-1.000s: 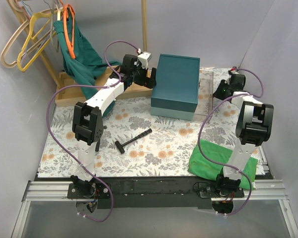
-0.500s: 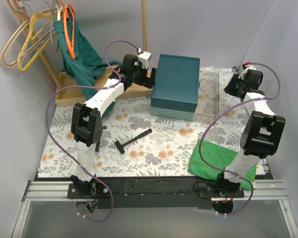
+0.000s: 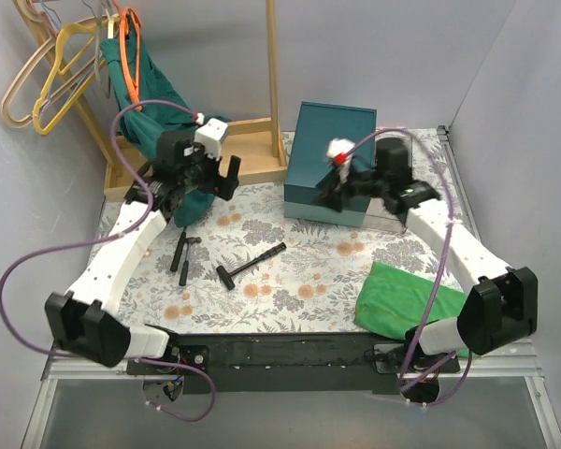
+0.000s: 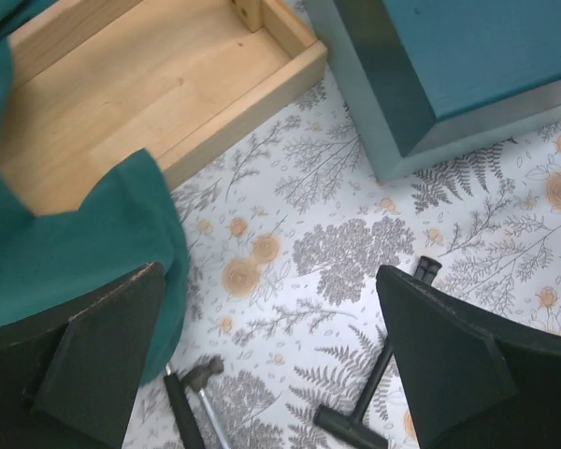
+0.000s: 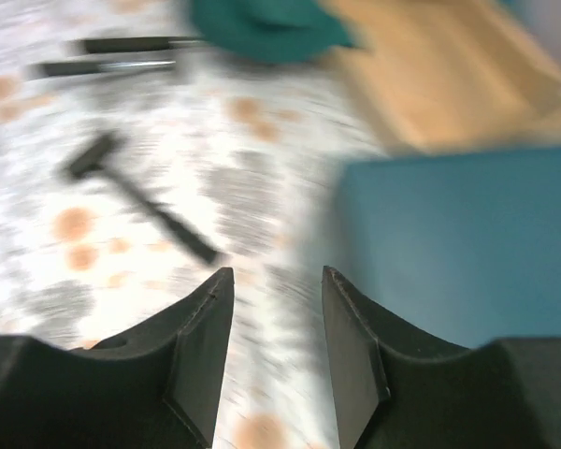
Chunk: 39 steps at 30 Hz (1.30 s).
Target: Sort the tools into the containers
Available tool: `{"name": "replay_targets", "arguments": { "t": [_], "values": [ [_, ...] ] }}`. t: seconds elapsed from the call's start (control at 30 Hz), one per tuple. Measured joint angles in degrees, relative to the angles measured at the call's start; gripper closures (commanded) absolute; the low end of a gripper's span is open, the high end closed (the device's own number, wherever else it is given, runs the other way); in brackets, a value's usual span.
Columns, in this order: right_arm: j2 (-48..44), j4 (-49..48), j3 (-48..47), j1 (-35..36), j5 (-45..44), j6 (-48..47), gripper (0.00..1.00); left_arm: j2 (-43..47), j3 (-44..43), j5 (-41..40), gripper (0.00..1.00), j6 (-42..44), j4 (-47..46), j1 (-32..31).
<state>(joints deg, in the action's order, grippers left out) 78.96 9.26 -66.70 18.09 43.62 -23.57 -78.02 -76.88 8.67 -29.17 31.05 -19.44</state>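
A black mallet point(image 3: 251, 264) lies on the floral mat, with a small hammer and a black-handled tool point(image 3: 182, 253) side by side to its left. My left gripper point(image 3: 210, 187) hovers open and empty above the mat near the wooden tray point(image 3: 252, 159). In the left wrist view the left gripper point(image 4: 271, 374) has the mallet point(image 4: 374, 393) and the small hammer point(image 4: 201, 374) below it. My right gripper point(image 3: 337, 196) is open and empty at the front of the teal box point(image 3: 332, 164). The right wrist view is blurred; the right gripper point(image 5: 278, 346) has the mallet point(image 5: 140, 192) ahead.
A teal cloth point(image 3: 154, 103) hangs over the tray's left end, with hangers point(image 3: 56, 75) on a rack behind it. A wooden post point(image 3: 273, 65) rises at the back. A green cloth point(image 3: 402, 299) lies at the near right.
Both arms have swung to the left: the left gripper came back from the teal box, the right came from the far right corner. The two small tools are now uncovered.
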Motion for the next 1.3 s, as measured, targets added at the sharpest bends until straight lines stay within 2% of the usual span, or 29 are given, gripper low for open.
{"name": "replay_targets", "arguments": {
  "t": [0.13, 0.2, 0.27, 0.4, 0.6, 0.8, 0.93, 1.07, 1.1, 1.13, 1.2, 1.23, 1.3],
  "values": [
    [4.9, 5.6, -1.2, 15.4, 0.7, -6.9, 0.49, 9.1, 4.7, 0.6, 0.02, -0.8, 2.2, 2.1],
    [9.0, 8.1, -2.8, 20.4, -0.3, -10.1, 0.49, 14.9, 7.1, 2.2, 0.02, -2.1, 3.6, 3.9],
    [13.5, 9.9, -4.7, 24.0, -1.6, -12.8, 0.49, 18.9, 8.0, 2.8, 0.02, -3.1, 4.8, 5.5],
    [23.3, 11.5, -9.5, 29.4, -3.5, -16.4, 0.49, 26.8, 9.8, 2.8, 0.02, -4.7, 5.0, 13.3],
    [35.4, 14.0, -17.7, 32.9, -6.4, -21.2, 0.51, 33.3, 11.8, 3.7, 0.02, -6.7, 6.7, 19.4],
    [47.0, 19.3, -29.9, 33.9, -8.5, -24.9, 0.58, 35.1, 13.2, 5.9, 0.02, -8.5, 8.4, 24.3],
    [51.3, 27.1, -35.7, 33.9, -9.6, -31.4, 0.59, 35.2, 13.6, 6.8, 0.02, -9.2, 9.1, 25.8],
    [50.0, 27.6, -33.4, 33.7, -9.4, -36.1, 0.59, 35.2, 13.7, 7.6, 0.02, -9.7, 9.1, 26.8],
    [48.9, 27.5, -31.6, 33.8, -9.5, -36.7, 0.64, 35.3, 13.8, 7.9, 0.02, -9.9, 9.0, 27.1],
    [47.6, 27.6, -29.7, 33.8, -9.7, -37.1, 0.81, 35.3, 13.9, 8.2, 0.02, -10.3, 8.9, 27.5],
    [46.1, 28.3, -27.6, 33.9, -10.2, -37.8, 0.94, 35.4, 14.4, 8.9, 0.02, -10.8, 8.8, 28.0],
    [46.0, 28.6, -27.5, 34.0, -10.4, -37.8, 0.99, 35.4, 14.6, 9.4, 0.02, -11.2, 8.8, 28.3],
    [45.9, 28.7, -27.5, 34.1, -11.1, -37.5, 0.99, 35.1, 14.8, 10.3, 0.02, -11.9, 8.6, 28.8]
  ]
}}
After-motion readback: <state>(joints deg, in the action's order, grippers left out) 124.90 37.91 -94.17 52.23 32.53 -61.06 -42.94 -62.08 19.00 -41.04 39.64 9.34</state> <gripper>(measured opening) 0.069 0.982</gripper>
